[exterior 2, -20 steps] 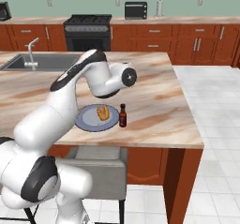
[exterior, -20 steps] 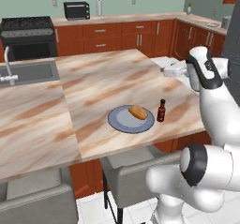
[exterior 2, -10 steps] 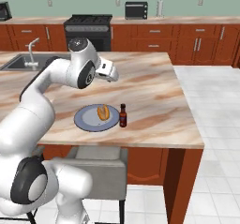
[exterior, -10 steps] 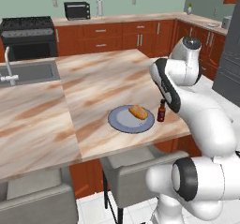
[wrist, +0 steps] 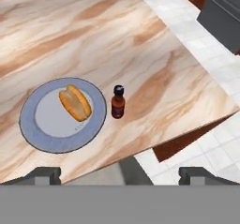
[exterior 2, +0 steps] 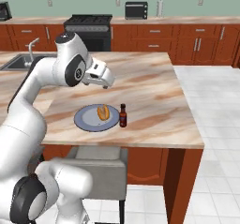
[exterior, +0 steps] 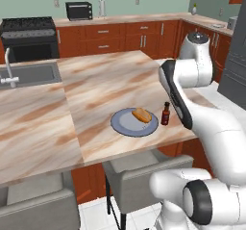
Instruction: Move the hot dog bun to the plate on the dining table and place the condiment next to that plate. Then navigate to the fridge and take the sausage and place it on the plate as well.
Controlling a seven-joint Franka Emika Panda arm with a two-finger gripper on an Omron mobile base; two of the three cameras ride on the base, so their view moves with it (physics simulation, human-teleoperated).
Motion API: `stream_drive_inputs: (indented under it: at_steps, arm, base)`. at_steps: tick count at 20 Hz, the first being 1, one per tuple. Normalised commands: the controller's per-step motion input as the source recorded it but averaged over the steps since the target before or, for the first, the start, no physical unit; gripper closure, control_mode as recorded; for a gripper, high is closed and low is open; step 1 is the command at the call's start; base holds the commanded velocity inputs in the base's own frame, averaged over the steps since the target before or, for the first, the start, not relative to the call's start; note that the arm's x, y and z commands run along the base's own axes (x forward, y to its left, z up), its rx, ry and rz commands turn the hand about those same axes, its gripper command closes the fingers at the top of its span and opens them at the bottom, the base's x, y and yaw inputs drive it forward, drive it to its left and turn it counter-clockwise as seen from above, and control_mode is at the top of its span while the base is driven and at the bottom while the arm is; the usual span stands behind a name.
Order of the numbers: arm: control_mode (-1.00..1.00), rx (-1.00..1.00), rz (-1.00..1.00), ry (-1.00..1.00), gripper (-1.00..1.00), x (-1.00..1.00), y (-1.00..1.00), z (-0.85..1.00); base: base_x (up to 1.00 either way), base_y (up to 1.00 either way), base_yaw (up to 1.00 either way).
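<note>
On the blue-grey plate (wrist: 44, 135), a golden-orange bun (wrist: 75, 102), dark sauce bottle (wrist: 118, 102) beside; hand (wrist: 119, 175) spread wide, empty.

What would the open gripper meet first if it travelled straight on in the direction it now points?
Probably the table: the gripper, jaws wide apart, looks down at the marble near the sauce bottle beside the plate. Depth is unclear, so the bottle might come first.

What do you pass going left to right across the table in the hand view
The plate first, with the hot dog bun lying on its right half, then the condiment standing upright just off the plate's right rim, then bare dining table out to its right edge.
</note>
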Motion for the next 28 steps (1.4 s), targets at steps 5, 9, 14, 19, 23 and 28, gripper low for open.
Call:
stream_drive_inputs:
  at_steps: [5,9,14,19,23,28]
  arm:
    - [1.0,0.0,0.0,-0.06,-1.0,-0.24,-0.02,0.0]
    - [1.0,0.0,0.0,0.0,-1.0,0.0,0.0,0.0]
    - [1.0,0.0,0.0,0.0,-1.0,0.0,0.0,0.0]
    - [1.0,0.0,0.0,0.0,-1.0,0.0,0.0,0.0]
    - [1.0,0.0,0.0,0.0,-1.0,0.0,0.0,0.0]
    - [1.0,0.0,0.0,0.0,-1.0,0.0,0.0,0.0]
  base:
    - [-0.38,-0.19,-0.01]
    - [-0.81,-0.85,-0.14]
    - [-0.03,-1.0,-0.28]
    - [0.26,-1.0,-0.1]
    - [0.44,-1.0,0.1]
    - [0.66,-1.0,0.17]
